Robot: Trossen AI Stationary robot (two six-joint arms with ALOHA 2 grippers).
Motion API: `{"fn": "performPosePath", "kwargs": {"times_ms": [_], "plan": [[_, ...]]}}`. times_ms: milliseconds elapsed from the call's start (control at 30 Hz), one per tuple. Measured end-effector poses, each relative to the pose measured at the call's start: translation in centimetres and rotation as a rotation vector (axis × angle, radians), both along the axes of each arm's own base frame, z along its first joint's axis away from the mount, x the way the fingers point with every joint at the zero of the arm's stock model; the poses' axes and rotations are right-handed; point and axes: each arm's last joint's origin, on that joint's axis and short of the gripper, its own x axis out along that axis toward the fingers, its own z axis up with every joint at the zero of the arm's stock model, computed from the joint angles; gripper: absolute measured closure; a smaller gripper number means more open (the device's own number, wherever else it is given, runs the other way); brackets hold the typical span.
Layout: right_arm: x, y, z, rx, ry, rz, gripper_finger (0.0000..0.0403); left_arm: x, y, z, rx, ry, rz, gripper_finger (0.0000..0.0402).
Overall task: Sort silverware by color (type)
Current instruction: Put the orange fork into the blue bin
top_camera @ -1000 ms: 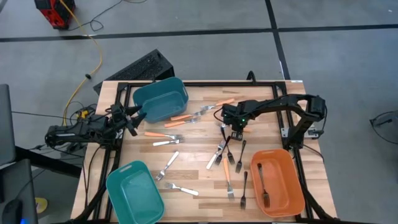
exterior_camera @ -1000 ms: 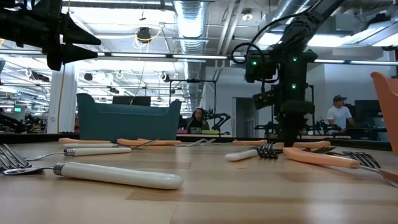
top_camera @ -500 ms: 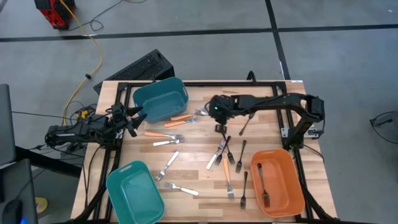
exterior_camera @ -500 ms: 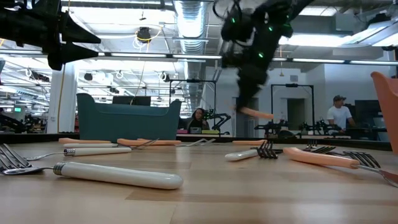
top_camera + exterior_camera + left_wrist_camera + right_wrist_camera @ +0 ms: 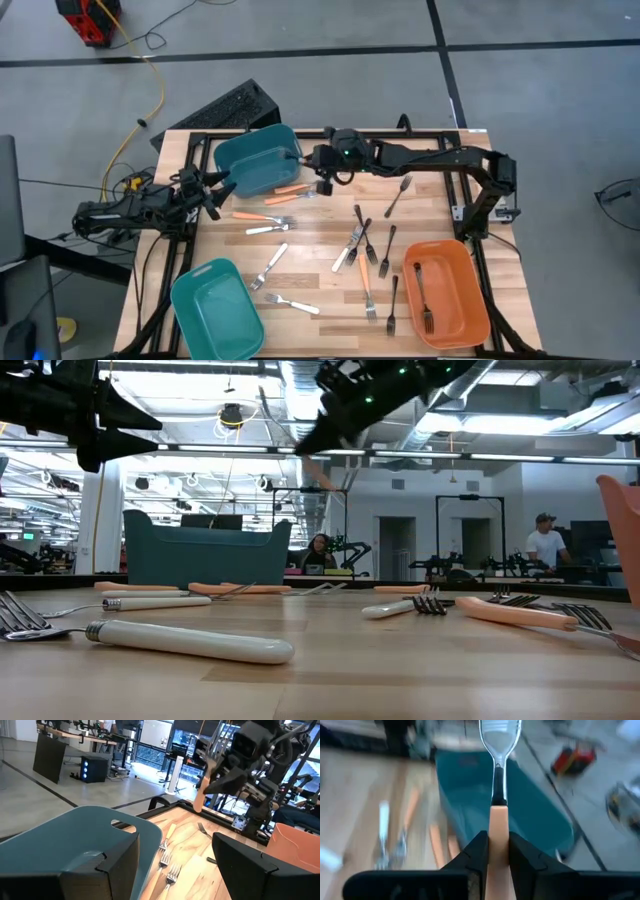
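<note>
Fork, orange-handled, sits clamped in your right gripper; it has come up off the table centre toward ten o'clock, beside the teal bin; left gripper waits apart at nine o'clock; release comes next.

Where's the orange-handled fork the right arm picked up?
The right gripper holds the orange-handled fork in the air, by the right rim of the far teal plastic bin.

Wood table: teal bin at far-left corner, 2nd teal bin at near-left corner, orange bin at near-right corner. Floor past far-left corner: black box, yellow cable, red box. Person in white shirt in bkgd.
</note>
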Motion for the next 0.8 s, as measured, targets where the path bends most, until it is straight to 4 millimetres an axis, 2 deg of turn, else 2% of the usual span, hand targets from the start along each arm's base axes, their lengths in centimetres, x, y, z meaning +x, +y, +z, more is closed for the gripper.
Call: {"fn": "performPosePath", "kwargs": {"times_ms": [133,433,667,800], "plan": [[1.8,-1.5,0.1,-0.032,-0.094,0.023,0.0322,0.0,0.0,0.0,0.001,0.0,0.0,0.0167],[6.8,-5.3,-1.2,-0.037,-0.12,0.052,0.0322,0.0,0.0,0.0,0.008,0.006,0.0,0.0167],[9.1,-7.9,-1.9,0.017,-0.084,0.106,0.0321,0.0,0.0,0.0,0.007,0.007,-0.012,0.0167],[10.1,-8.3,-3.0,0.052,-0.016,0.12,0.0321,0.0,0.0,0.0,0.007,0.007,-0.018,0.0167]]}}
